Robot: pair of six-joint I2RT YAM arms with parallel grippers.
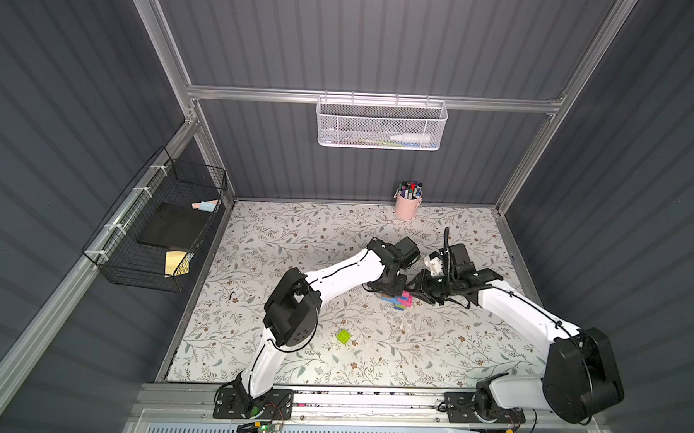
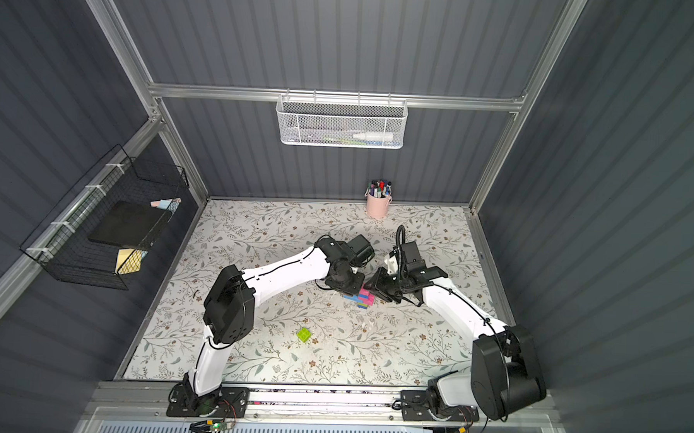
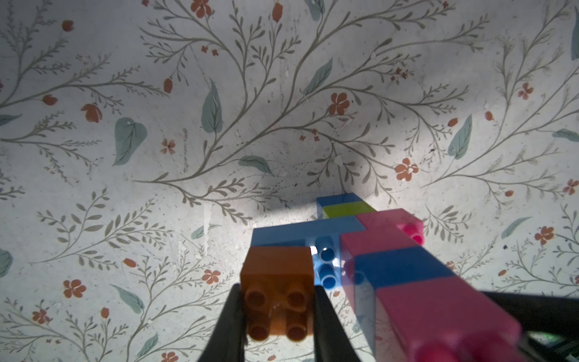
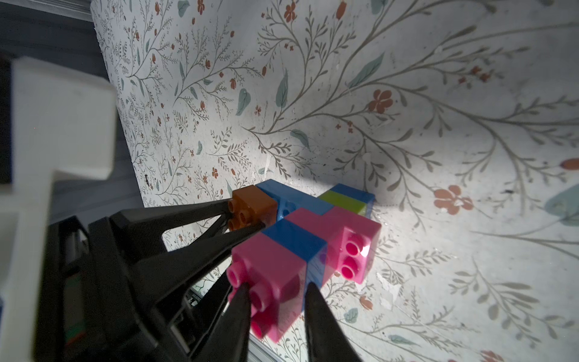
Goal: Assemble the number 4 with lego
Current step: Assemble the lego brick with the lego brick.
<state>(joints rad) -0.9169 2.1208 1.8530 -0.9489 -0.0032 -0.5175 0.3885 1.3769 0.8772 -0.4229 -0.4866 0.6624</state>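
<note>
The number 4 point(image 1: 397, 300) point(image 2: 360, 299) is a flat figure of joined lego near the middle of the mat, between both grippers. Its light-blue bar point(image 3: 300, 231) crosses a column of pink, blue, pink, lime green point(image 3: 346, 209) and blue bricks. My left gripper point(image 3: 277, 301) is shut on an orange brick point(image 3: 277, 275) at the bar's end. My right gripper point(image 4: 279, 291) is closing on the pink brick point(image 4: 266, 266) at the column's far end. The figure's near blue end point(image 4: 357, 192) reaches down to the mat. A loose lime green brick point(image 1: 343, 336) point(image 2: 304, 335) lies nearer the front.
A pink cup of marker pens point(image 1: 407, 206) stands at the back of the floral mat point(image 1: 296, 243). A white mesh basket point(image 1: 380, 124) hangs on the back wall. A black wire basket point(image 1: 156, 225) hangs on the left wall.
</note>
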